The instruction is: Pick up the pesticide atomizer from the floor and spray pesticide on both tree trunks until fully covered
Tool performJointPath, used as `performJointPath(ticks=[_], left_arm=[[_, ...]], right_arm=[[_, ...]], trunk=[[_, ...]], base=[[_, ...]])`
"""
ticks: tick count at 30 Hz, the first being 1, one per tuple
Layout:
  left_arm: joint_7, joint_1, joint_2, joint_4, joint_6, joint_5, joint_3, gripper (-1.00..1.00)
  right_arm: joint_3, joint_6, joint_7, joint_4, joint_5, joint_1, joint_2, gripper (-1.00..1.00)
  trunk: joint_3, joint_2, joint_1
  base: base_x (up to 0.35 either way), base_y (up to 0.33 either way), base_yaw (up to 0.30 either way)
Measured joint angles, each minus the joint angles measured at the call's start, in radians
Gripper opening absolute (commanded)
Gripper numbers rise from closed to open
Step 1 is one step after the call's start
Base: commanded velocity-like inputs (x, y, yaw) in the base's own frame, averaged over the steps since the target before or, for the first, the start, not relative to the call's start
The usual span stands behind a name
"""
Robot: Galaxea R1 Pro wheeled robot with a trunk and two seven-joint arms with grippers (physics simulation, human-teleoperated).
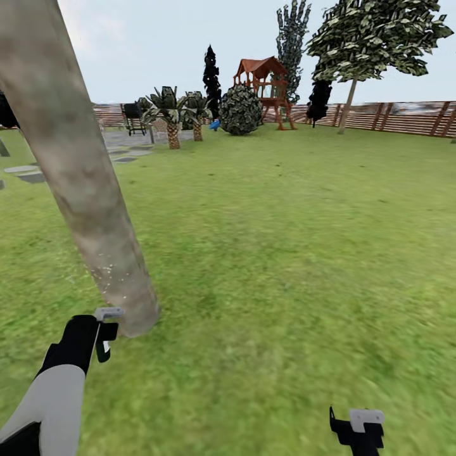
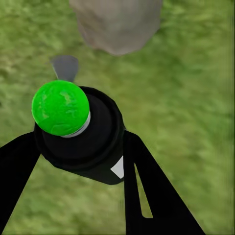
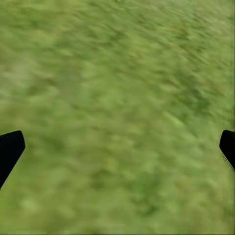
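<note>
Out on the lawn (image 1: 272, 253), right at the foot of the near tree trunk (image 1: 76, 171), the left gripper (image 1: 104, 332) hangs low, just beside the base of the bark. From the head view you can barely make out what it carries, only a dark sliver and a pale grey tip poking past the black wrist. The left wrist view settles it: the two black fingers (image 2: 147, 191) are closed snug on the pesticide atomizer (image 2: 81, 132), a dark bottle seen end-on, and its cap reads bright green here. A small grey nozzle points toward the trunk's foot (image 2: 117, 24), which is cut off by the frame edge. Whitish speckles dot the lower bark, though they're too fine to judge properly.

Down in the corner, the right gripper (image 1: 358, 430) is half cropped by the frame. Its wrist view shows the two fingertips (image 3: 10, 149) spread wide at opposite edges, nothing between them but blurred grass (image 3: 117, 117).

Far back, the second tree (image 1: 373, 38) stands leaning near the slatted fence (image 1: 405, 117), its canopy clipped at the top. A red-roofed playhouse (image 1: 266, 88), a round bush (image 1: 240, 111) and small palms (image 1: 174, 117) sit well apart from the robot.
</note>
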Motion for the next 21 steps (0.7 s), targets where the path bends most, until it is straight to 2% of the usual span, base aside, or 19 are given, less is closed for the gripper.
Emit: performJointPath(ticks=[5,16,19,21], left_arm=[[0.080,0.000,0.000,0.001,-0.001,0.001,-0.001,-1.00],[0.084,0.000,-0.017,0.003,0.001,0.006,-0.001,-1.00],[0.084,0.000,-0.016,0.003,-0.006,0.057,-0.002,-1.00],[0.084,0.000,-0.016,0.003,-0.007,0.060,-0.002,-1.00]], right_arm=[[0.000,0.000,0.001,0.000,0.000,0.000,0.000,1.00],[0.000,0.000,0.000,0.000,0.000,0.000,0.000,1.00],[0.000,0.000,0.001,0.000,0.000,0.000,0.000,1.00],[0.000,0.000,0.001,0.000,0.000,0.000,0.000,1.00]], trunk=[[0.000,0.000,0.000],[0.000,0.000,0.000],[0.000,0.000,0.000],[0.000,0.000,0.000]], base=[[0.224,-0.257,0.265],[0.030,-0.273,0.269],[0.129,-0.277,0.033],[0.166,-0.277,0.003]])
